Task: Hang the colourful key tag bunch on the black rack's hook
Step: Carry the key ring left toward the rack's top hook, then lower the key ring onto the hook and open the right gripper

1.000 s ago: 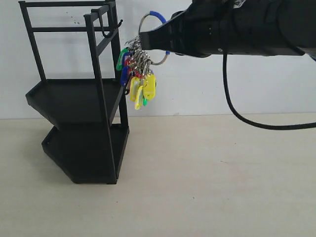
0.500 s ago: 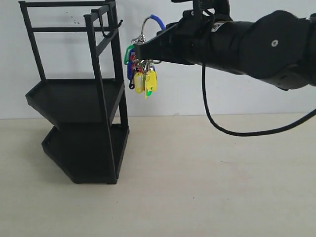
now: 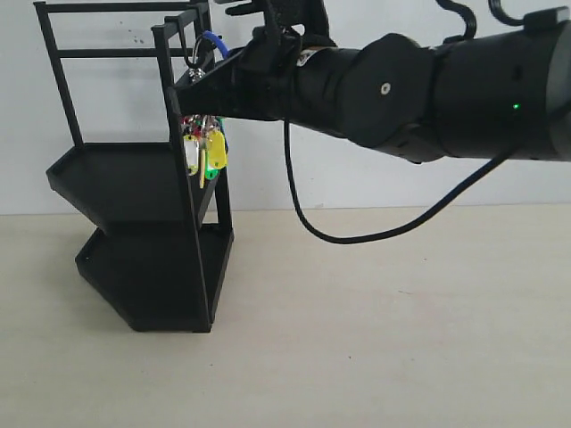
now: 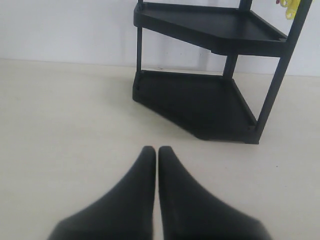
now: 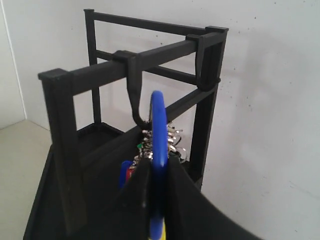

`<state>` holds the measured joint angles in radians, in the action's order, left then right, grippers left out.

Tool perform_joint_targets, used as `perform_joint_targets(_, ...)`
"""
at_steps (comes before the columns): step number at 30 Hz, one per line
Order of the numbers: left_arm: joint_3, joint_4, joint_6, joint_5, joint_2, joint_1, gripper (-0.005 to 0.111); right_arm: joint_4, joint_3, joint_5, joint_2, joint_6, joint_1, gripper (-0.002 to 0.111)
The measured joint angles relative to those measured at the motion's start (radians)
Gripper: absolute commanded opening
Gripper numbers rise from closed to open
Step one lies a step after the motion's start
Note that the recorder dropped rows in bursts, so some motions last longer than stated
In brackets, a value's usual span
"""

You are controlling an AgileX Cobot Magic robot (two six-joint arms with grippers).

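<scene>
The colourful key tag bunch (image 3: 204,148) hangs at the black rack's (image 3: 134,183) front top corner, its blue carabiner loop (image 5: 157,125) pinched upright in my right gripper (image 5: 159,172), which is shut on it. The hook (image 5: 136,102) drops from the rack's top bar (image 5: 100,70) just behind the loop; I cannot tell whether the loop is over its tip. In the exterior view the blue loop (image 3: 212,40) sits below the top bar. My left gripper (image 4: 153,152) is shut with nothing in it, low over the table, facing the rack (image 4: 200,100). Yellow tags (image 4: 290,6) show at the frame's edge.
A second hook (image 5: 202,65) hangs further along the same bar. The right arm's black cable (image 3: 357,234) loops down below the arm. A white wall stands close behind the rack, and the beige tabletop (image 3: 375,321) stretches to the rack's right.
My right arm has carried the bunch leftward from open air beside the rack to the hook. The tags now hang in front of the rack's post.
</scene>
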<state>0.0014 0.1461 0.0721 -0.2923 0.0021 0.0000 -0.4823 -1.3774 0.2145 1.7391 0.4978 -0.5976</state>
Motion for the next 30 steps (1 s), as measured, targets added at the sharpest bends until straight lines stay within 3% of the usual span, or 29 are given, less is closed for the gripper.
perform_joint_targets(30,0.000,0.000,0.000,0.000,0.000,0.000,0.004,-0.004,-0.021,0.097,0.054,-0.001,-0.039,0.000)
